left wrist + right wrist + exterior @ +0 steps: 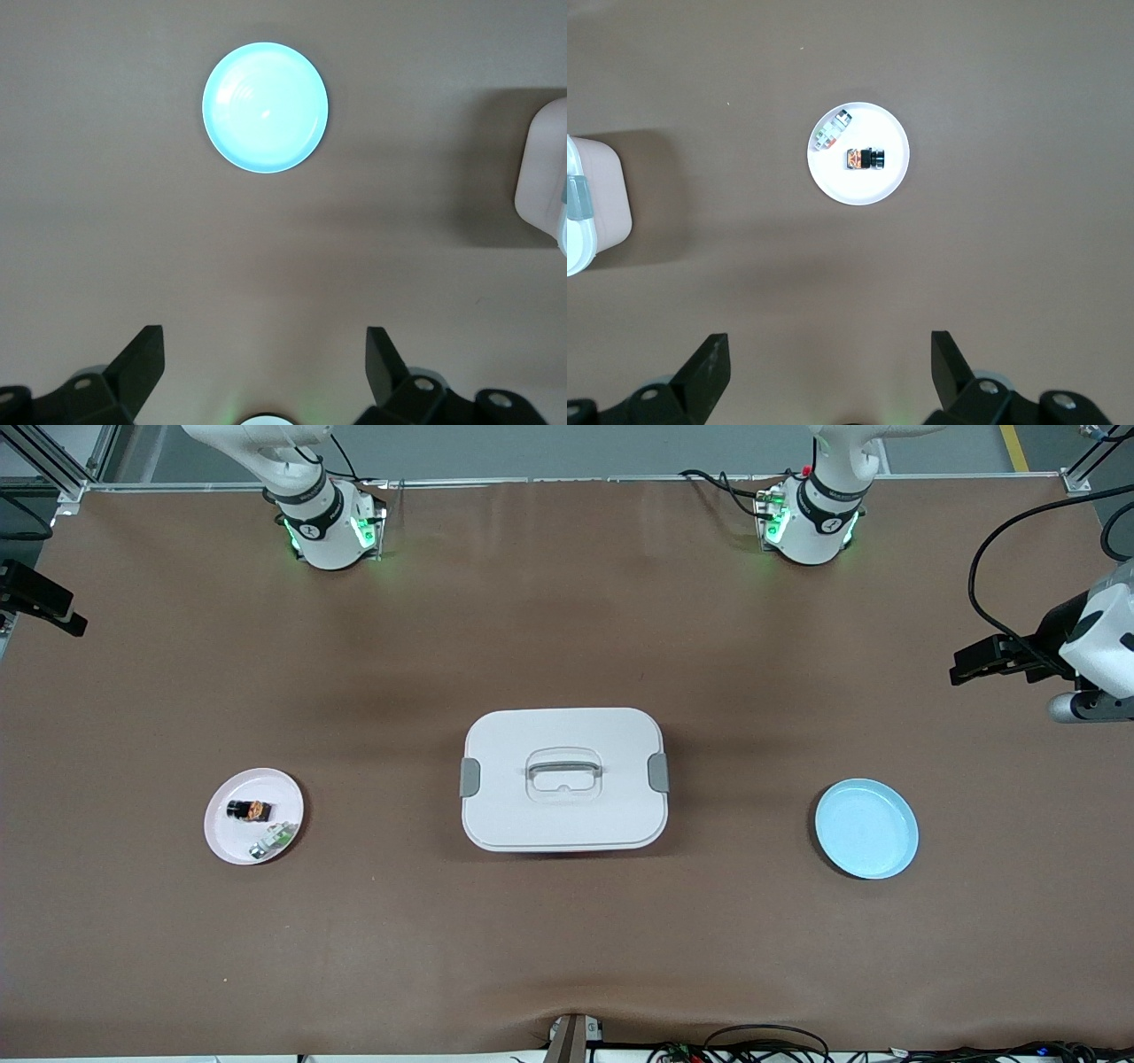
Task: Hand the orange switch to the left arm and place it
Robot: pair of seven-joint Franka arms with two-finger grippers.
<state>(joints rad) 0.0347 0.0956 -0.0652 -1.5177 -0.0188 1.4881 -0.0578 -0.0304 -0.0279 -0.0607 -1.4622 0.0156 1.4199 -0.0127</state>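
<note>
The orange switch (250,810) (865,159), a tiny black cylinder with an orange end, lies on its side on a pale pink plate (223,840) (859,188) toward the right arm's end of the table. The white box (563,815) (540,177) (594,204) with grey latches stands mid-table. High over bare table by the pink plate, my right gripper (828,337) (78,625) hangs open and empty. My left gripper (263,332) (961,671) is likewise open and empty, high over bare table by the blue plate.
A small green-and-silver component (273,840) (833,131) shares the pink plate, nearer the front camera than the switch. An empty light blue plate (866,828) (265,106) sits toward the left arm's end. Brown mat covers the table; cables run along its front edge.
</note>
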